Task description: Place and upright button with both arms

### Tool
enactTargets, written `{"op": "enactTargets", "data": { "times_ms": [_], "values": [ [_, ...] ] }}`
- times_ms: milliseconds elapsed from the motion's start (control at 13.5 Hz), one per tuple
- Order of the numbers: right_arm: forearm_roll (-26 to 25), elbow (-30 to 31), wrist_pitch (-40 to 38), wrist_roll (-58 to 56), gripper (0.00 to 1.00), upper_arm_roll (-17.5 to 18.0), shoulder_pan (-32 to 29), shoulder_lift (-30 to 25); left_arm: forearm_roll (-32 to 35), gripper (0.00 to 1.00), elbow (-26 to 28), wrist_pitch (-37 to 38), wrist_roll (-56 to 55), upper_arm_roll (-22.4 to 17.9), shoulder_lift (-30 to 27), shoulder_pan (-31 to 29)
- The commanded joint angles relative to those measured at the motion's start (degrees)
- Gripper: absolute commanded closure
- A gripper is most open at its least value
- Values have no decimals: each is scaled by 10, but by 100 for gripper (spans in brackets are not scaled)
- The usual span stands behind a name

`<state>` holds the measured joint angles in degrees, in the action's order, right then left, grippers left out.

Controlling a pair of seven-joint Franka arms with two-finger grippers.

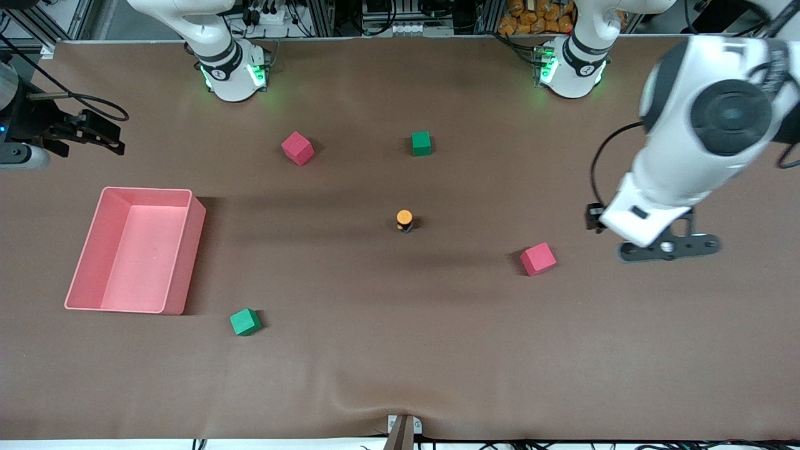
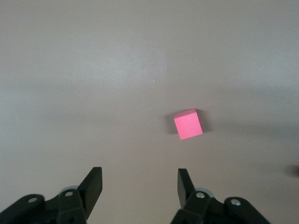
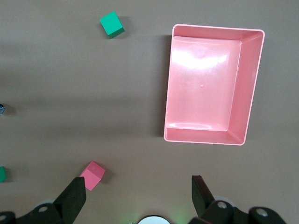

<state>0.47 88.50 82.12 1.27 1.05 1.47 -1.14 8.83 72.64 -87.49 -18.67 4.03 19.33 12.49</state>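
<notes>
While both arms hang above the brown surface, the button stands upright near the middle of it, orange cap on top of its black body, touched by neither hand. A green cube sits farther from the front camera than the button, and a red cube lies beside that one toward the right arm's end. Another red cube rests nearer the camera than the button, toward the left arm's end, and a second green cube lies nearer still, beside a corner of the pink tray.

Over the surface at the left arm's end, the left hand is partly hidden under its own arm in the front view; its wrist view shows the fingers partly apart with nothing between them and the red cube below.

At the right arm's end, the right hand hovers with its fingers spread wide and empty, its wrist view looking down on the pink tray.
</notes>
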Motion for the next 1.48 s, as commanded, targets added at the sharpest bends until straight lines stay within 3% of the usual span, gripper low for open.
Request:
{"op": "enactTargets", "data": {
  "times_ms": [0, 667, 741, 815, 1407],
  "values": [
    [1, 6, 2, 2, 0, -1, 3, -7, -48, 27, 17, 7, 50, 8, -28, -54],
    [1, 7, 1, 2, 0, -2, 2, -8, -56, 26, 18, 0, 68, 7, -26, -66],
    [1, 7, 1, 2, 0, -2, 2, -7, -55, 17, 20, -1, 70, 7, -27, -68],
    [1, 7, 1, 2, 0, -2, 1, -7, -48, 0, 19, 0, 91, 7, -26, -68],
    [2, 7, -1, 2, 0, -1, 0, -8, -53, 0, 20, 3, 122, 3, -36, -98]
  ]
}}
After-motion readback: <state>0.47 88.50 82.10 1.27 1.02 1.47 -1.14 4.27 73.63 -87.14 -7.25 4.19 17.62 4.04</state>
